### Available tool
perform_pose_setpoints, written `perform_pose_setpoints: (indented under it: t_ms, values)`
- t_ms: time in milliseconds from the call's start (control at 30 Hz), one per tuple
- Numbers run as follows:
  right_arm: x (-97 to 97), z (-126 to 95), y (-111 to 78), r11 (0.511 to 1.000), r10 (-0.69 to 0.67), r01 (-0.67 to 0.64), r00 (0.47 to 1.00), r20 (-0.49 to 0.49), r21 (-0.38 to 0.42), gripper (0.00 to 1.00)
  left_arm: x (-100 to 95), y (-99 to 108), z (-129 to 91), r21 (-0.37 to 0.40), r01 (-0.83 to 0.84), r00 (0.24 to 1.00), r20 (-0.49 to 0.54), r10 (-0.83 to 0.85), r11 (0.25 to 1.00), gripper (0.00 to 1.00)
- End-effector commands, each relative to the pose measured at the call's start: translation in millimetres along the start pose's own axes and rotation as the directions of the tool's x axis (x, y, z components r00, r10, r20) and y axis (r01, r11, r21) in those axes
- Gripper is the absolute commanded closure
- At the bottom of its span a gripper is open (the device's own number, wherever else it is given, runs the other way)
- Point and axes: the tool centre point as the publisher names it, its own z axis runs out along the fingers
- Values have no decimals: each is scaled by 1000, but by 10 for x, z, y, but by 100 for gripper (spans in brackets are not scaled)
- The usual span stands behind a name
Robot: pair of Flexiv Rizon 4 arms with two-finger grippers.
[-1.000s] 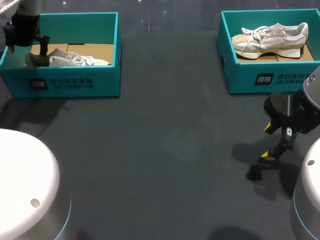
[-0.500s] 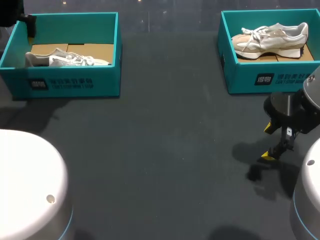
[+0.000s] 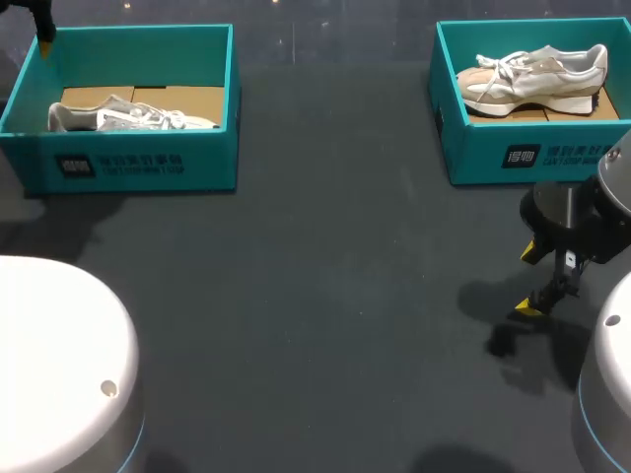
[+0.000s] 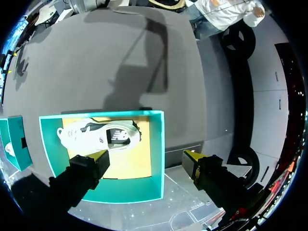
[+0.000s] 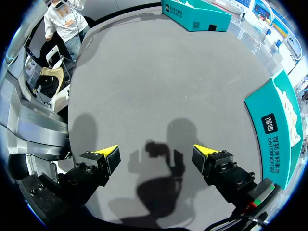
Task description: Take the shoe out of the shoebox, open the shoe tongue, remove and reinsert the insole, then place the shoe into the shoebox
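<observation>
A grey and white shoe lies in the left teal shoebox. A white and beige shoe lies in the right teal shoebox. My left gripper hangs open and empty high above the left shoebox's outer wall, with the shoe below it. In the head view only a dark part of it shows at the far left corner. My right gripper is open and empty over bare table in front of the right shoebox.
The dark table stretches between the two boxes. The white bases of my arms stand at the near corners.
My left arm has lifted away from the left shoebox toward the far left corner, leaving the shoe in the box. The right arm has not moved.
</observation>
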Motion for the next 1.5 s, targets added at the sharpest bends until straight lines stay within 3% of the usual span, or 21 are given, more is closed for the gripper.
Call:
perform_pose_setpoints:
  t_ms: [33,400,567,833,1167,1300,1500]
  values:
    - [18,1,-10,1000,0,0,1000,3,-1,0,28,-9,-34,8,-5,1000,10,5,1000,0]
    - [-21,-31,0,1000,-16,16,1000,14,-10,0,-15,19,27,66,-27,999,24,25,997,0]
    - [-295,-238,112,999,-43,42,998,39,17,0,-15,19,27,66,-27,999,24,25,997,0]
    - [-860,-691,280,994,82,-90,987,136,58,0,-15,19,27,66,-27,999,24,25,997,0]
    - [-1484,-1106,268,956,254,-278,945,206,97,0,-15,19,27,66,-27,999,24,25,997,0]
    - [-1704,-1279,228,968,234,-249,945,229,38,0,-15,19,27,66,-27,999,24,25,997,0]
    - [-1704,-1279,228,968,234,-249,945,229,38,0,-15,19,27,66,-27,999,24,25,997,0]
